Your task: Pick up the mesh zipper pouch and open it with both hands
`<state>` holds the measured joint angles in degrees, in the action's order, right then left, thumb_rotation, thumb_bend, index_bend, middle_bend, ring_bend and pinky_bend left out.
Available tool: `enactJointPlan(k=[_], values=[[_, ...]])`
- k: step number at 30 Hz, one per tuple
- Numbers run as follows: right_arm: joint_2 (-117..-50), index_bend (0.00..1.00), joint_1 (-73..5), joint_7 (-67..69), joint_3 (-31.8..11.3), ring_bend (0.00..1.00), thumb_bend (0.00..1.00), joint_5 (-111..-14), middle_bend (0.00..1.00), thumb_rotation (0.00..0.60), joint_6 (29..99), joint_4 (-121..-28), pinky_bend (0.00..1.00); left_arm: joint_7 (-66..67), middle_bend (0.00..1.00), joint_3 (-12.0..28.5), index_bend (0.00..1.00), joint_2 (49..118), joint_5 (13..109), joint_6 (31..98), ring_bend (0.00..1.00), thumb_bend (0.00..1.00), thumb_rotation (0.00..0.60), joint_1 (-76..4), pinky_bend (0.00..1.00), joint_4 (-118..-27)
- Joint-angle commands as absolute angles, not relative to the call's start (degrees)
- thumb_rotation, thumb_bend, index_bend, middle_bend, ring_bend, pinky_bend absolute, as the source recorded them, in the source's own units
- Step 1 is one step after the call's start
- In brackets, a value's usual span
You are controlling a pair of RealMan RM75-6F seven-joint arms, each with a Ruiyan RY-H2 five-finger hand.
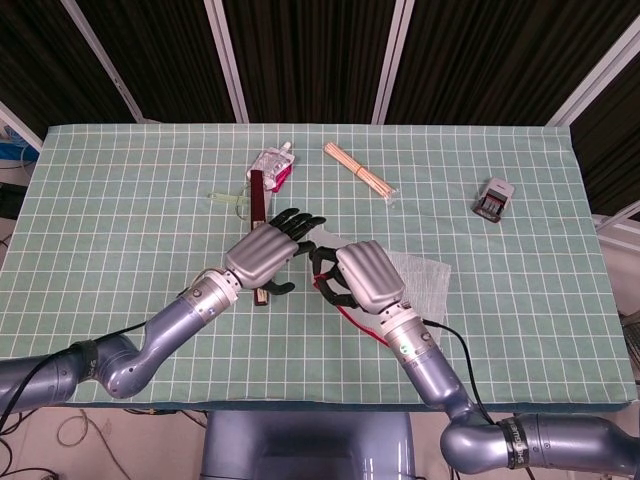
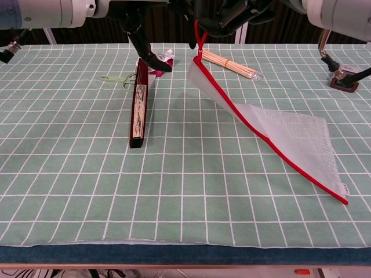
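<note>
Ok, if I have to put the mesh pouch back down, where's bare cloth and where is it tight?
Bare cloth: the near strip in front of the long dark-red folded fan, and the far-left part beyond the left hand. Tight: mid-table, where the right hand holds the red-trimmed white mesh pouch by one corner; also behind, around the bundle of wooden sticks and the small foil packet.
</note>
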<state>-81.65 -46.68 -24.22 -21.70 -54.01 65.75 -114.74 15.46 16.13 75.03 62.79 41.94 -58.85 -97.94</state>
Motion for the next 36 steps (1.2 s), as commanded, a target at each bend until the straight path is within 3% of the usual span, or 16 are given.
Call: enactJointPlan(k=[1, 14, 36], values=[[-81.4, 0.75, -46.6, -24.0, -21.6, 1.0, 0.58, -54.1, 1.0, 0.6, 65.9, -114.9, 0.96, 15.7, 0.04, 15.9, 0.4, 75.9, 62.1, 42.1, 0.0, 0.24, 0.6, -59.5, 0.0, -97.7], [-79.9, 0.75, -46.5, -22.6, -21.0, 1.0, 0.59, -54.1, 1.0, 0.6, 66.4, -115.4, 0.96, 15.5, 0.06, 15.9, 0.48, 78.7, 58.8, 43.5, 0.0, 0.34, 0.6, -61.4, 0.0, -97.5], [-79.1, 0.75, -46.7, -21.8, -20.0, 1.0, 0.61, -54.0, 1.0, 0.6, 67.2, -116.0, 0.96, 15.3, 0.06, 14.8, 0.54, 79.9, 56.6, 44.5, 0.0, 0.36, 0.6, -63.2, 0.0, -97.2]])
